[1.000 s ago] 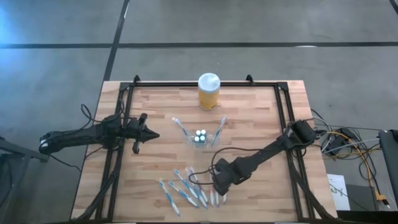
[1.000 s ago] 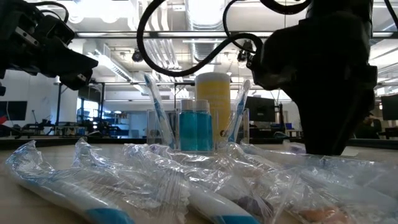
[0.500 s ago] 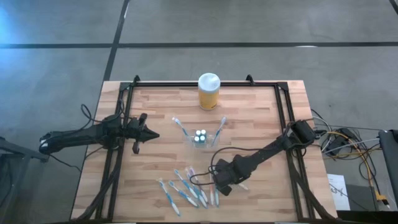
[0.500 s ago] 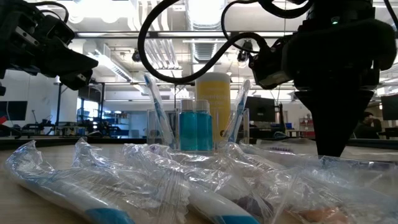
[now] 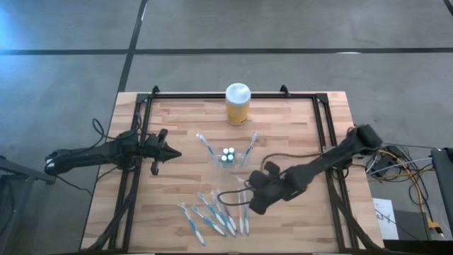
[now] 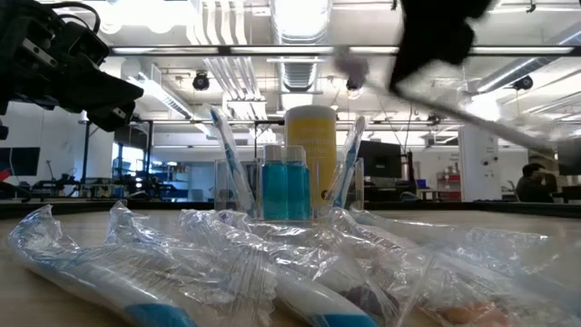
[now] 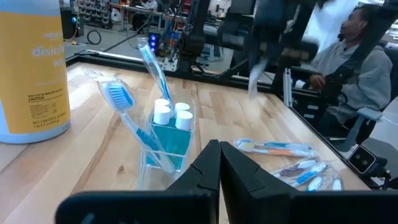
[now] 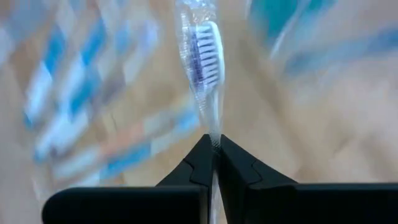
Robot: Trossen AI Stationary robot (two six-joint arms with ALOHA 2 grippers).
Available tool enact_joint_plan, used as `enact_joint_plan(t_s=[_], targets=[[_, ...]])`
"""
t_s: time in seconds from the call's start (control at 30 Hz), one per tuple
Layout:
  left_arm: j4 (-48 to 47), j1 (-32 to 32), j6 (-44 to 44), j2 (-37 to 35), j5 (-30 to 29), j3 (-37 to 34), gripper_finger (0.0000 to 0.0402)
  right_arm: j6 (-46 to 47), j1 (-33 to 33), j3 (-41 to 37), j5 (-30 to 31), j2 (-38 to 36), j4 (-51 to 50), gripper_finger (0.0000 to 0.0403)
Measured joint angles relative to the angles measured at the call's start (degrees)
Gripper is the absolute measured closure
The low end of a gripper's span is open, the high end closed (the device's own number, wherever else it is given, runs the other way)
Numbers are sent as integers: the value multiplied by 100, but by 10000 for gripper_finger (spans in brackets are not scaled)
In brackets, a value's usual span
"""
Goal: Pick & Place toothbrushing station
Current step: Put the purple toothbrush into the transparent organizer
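The clear holder (image 5: 228, 156) stands at the table's middle with two blue-and-white toothbrushes leaning out of it and white-capped tubes (image 7: 173, 114) inside. Several wrapped toothbrushes (image 5: 211, 217) lie loose near the front edge. My right gripper (image 8: 213, 146) hangs above them, right of the pile (image 5: 251, 200), shut on one wrapped toothbrush (image 8: 204, 50). My left gripper (image 5: 170, 153) waits shut to the left of the holder, clear of it. My right gripper pinches the wrapped toothbrush between its two fingertips at the thin neck just below the bristled head (image 8: 213, 135). The head sticks out beyond the fingertips, inside its clear wrapper. In the low view the toothbrush (image 6: 490, 113) is lifted clear of the table, slanting.
A yellow jar with a white lid (image 5: 238, 103) stands at the far edge behind the holder. Black frame rails (image 5: 322, 127) run along both sides of the table. Crumpled clear wrappers (image 6: 272, 254) fill the front. A seated person (image 7: 354, 56) shows beyond the table.
My right gripper has shut on one wrapped toothbrush at the right end of the loose pile and has risen fast, rolling its wrist. That toothbrush has come up clear of the table; the others lie where they were.
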Motion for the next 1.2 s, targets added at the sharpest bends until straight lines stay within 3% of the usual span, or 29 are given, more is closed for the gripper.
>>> enact_joint_plan(t_s=[0.1,0.2,0.33,0.57,0.8,1.03,1.2], targets=[[13,4,2,0,-2,0,391,-846,6,-35,913,-450,586,392],[34,4,0,0,0,0,387,-1954,-35,-254,1385,-823,1598,391],[54,4,-94,0,0,-11,389,-3399,-197,-1028,1383,-1271,3747,391],[237,0,-148,2,-95,-197,395,-5052,-641,-3206,1290,-1598,8183,394],[324,1,-232,2,-157,-201,387,-5295,-1254,-4843,1298,-864,12016,394],[417,4,-266,0,-330,-203,393,-4988,-1568,-5119,1295,268,13226,394],[474,4,-350,0,-384,-203,393,-5056,-1594,-4805,1371,843,13245,394]])
